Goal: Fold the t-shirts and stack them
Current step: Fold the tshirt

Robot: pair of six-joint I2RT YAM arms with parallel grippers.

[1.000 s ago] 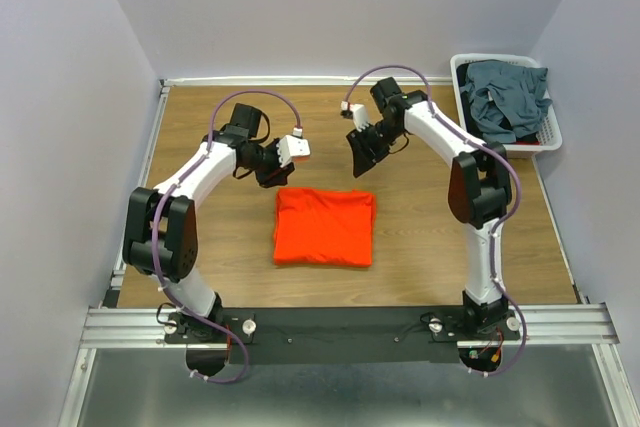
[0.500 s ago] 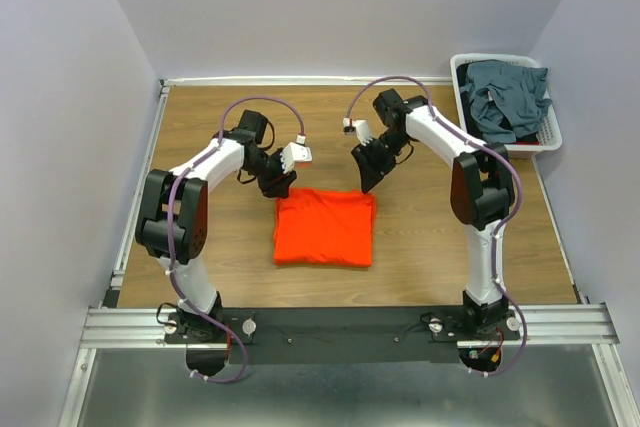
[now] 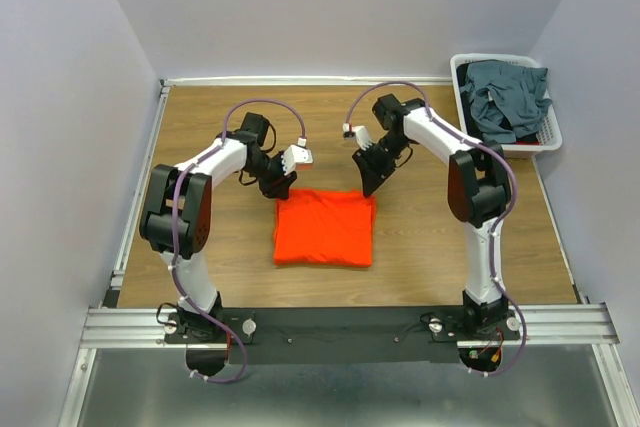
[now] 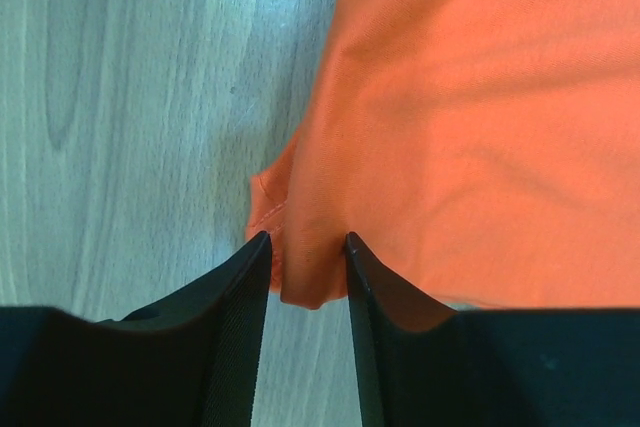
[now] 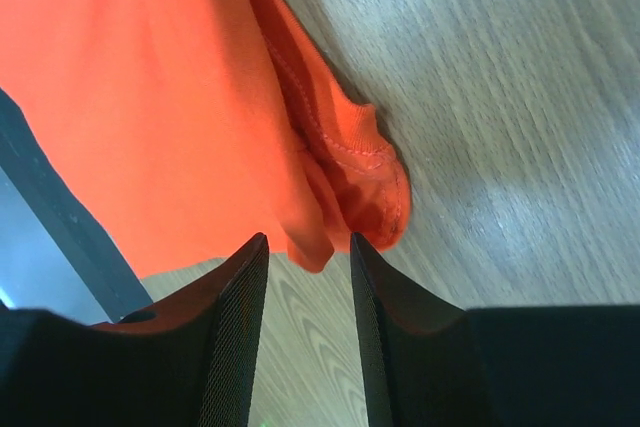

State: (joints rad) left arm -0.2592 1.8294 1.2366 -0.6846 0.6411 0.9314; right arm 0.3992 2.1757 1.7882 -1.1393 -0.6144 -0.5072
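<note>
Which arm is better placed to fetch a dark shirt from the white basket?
Probably the right. The white plastic slatted basket with the dark blue-grey shirts stands at the far right corner, beside the right arm; the left hand lies beyond the folded orange-red shirt.

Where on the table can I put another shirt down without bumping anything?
Bare table runs along its far edge. Another patch lies between the orange t-shirt and the right arm. Crowded: the shirt's far corners, where the left gripper and right gripper sit.
</note>
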